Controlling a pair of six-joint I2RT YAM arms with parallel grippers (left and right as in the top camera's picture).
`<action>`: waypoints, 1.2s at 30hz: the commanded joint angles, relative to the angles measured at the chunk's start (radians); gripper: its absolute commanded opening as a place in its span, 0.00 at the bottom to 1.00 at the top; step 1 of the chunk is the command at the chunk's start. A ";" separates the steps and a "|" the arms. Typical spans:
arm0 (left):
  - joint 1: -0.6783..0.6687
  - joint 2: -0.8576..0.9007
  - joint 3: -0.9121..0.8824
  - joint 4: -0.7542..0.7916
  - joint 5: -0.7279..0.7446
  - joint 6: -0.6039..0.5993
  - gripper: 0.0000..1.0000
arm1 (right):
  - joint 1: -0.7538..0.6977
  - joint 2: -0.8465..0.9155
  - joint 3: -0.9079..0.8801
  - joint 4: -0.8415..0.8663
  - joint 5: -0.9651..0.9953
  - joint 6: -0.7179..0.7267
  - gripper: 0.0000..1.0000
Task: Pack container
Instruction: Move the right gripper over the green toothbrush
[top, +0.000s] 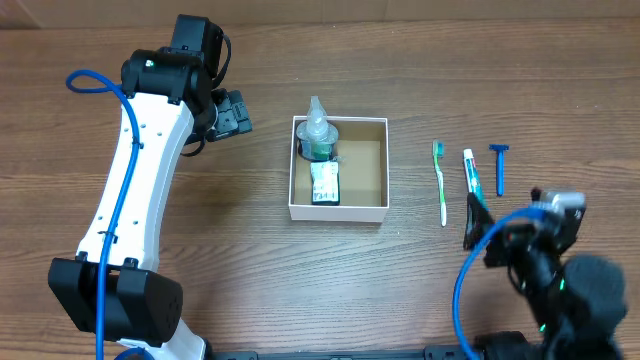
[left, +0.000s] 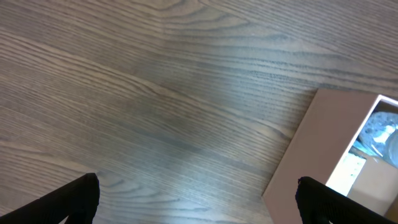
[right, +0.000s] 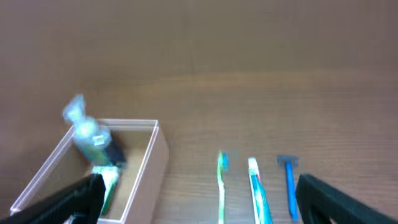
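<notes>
At mid-surface, the container (top: 340, 212) (left: 311, 158) (right: 160, 154): a square, shallow, lidless cardboard box with smooth white outer walls and a matte brown inside. It sits flat on the wood between the two arms, and its right half is bare.
Surface (top: 250, 270): we see wood-grain laminate, brown with long streaks running left to right.
Bottle (top: 318, 135) (right: 87, 134): clear, glossy plastic, rounded in the body and narrowing to a pointed top, with a green band. It stands in the far-left corner of the container, its top over the rim.
Packet (top: 324, 183): flat and rectangular, white with green print and a dark near end. It lies in the container just below the bottle, along the left wall.
Toothbrush (top: 441, 180) (right: 221, 186): a slim white handle with a green head, on the surface right of the container.
Toothpaste tube (top: 470, 172) (right: 256, 193): a narrow soft tube, white with blue and red print, just beside the toothbrush.
Razor (top: 499, 165) (right: 289, 186): blue plastic, T-shaped, the rightmost of the row.
Left arm (top: 130, 190): a smooth white shell with black joints.
Left claw (top: 238, 115) (left: 198, 199): its black fingers are spread fully apart and hold nothing, over bare wood left of the container.
Right claw (top: 478, 220) (right: 200, 193): its dark fingers are spread just as wide and are empty, near the handle ends of the toothbrush and toothpaste tube.
</notes>
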 joint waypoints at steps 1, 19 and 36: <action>0.000 -0.023 0.019 0.001 -0.006 0.007 1.00 | -0.003 0.254 0.182 -0.140 0.017 -0.025 1.00; 0.000 -0.023 0.019 0.001 -0.006 0.007 1.00 | -0.003 0.871 0.341 -0.200 0.169 -0.060 0.96; 0.000 -0.023 0.019 0.001 -0.006 0.007 1.00 | -0.220 1.100 0.341 -0.047 0.016 -0.162 0.67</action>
